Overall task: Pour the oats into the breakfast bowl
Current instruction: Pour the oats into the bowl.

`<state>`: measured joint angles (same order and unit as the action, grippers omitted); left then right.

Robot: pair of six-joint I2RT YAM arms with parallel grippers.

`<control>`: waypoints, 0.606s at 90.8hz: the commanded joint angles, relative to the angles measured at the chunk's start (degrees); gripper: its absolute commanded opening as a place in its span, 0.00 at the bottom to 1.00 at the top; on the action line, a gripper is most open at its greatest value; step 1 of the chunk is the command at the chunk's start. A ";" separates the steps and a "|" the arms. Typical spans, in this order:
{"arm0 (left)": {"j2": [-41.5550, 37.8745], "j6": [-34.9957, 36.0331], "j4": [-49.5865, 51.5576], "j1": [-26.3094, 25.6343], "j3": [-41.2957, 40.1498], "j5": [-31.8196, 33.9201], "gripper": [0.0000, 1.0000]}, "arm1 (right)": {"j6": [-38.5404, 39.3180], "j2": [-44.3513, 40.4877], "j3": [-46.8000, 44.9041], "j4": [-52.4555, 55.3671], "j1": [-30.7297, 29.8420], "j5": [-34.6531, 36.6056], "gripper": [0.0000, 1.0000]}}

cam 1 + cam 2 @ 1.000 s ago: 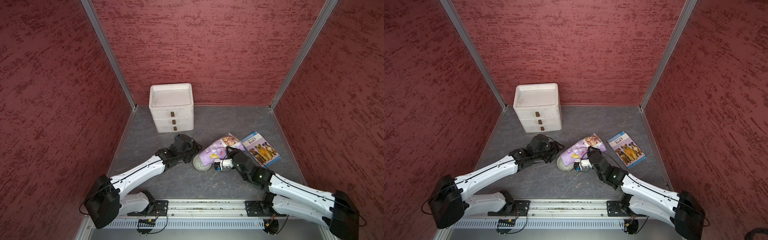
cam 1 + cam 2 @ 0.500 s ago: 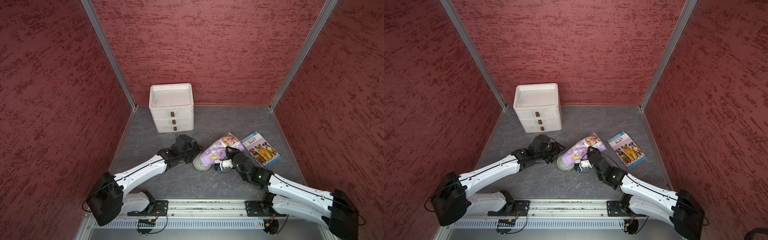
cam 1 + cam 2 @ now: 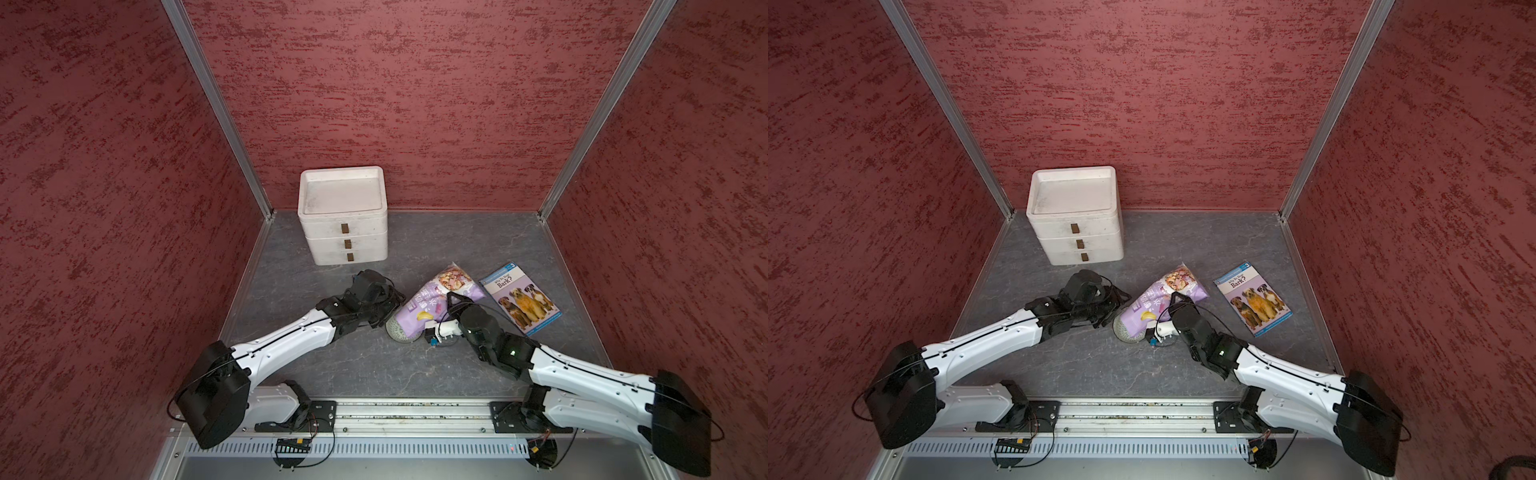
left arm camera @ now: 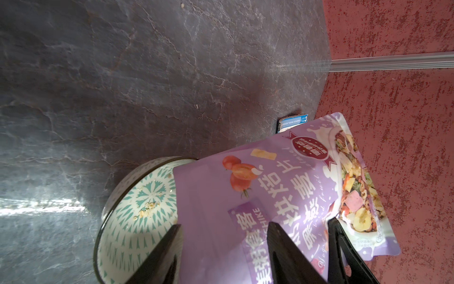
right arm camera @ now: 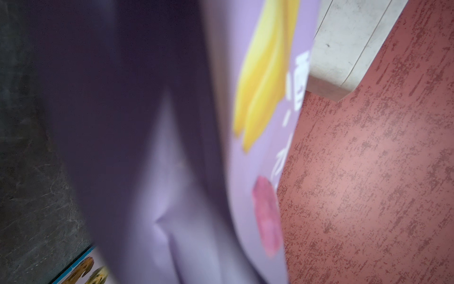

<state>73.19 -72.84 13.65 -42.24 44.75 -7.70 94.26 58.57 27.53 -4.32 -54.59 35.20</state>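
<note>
This is looking like a robot lab booth: red textured walls [image 3: 415,104] and aluminium posts [image 3: 219,108] are enclosing a grey desk [image 3: 457,241], with a left arm [image 3: 286,336] and right arm [image 3: 582,374] sitting on a metal rail [image 3: 411,413].

Lavender pouch [image 3: 430,302] printed with fruit photos and white text, slanted with its mouth end low over the breakfast bowl [image 3: 395,332], small white bowl with green lattice upright on the grey bench, only a few pale oats [image 4: 148,209] inside it
</note>
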 commanded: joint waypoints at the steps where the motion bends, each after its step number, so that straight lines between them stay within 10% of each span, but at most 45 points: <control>1: 0.37 -0.11 -0.56 -0.30 -0.67 -0.56 0.58 | 2.12 -0.28 2.53 -11.45 -0.39 4.00 0.00; 55: 0.46 -0.20 -0.33 -0.27 -0.38 -0.78 0.56 | 6.47 -0.56 3.06 -13.75 -0.89 5.05 0.00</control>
<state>73.19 -72.84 13.63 -42.24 44.75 -7.97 99.07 60.01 27.55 -7.57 -54.92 36.10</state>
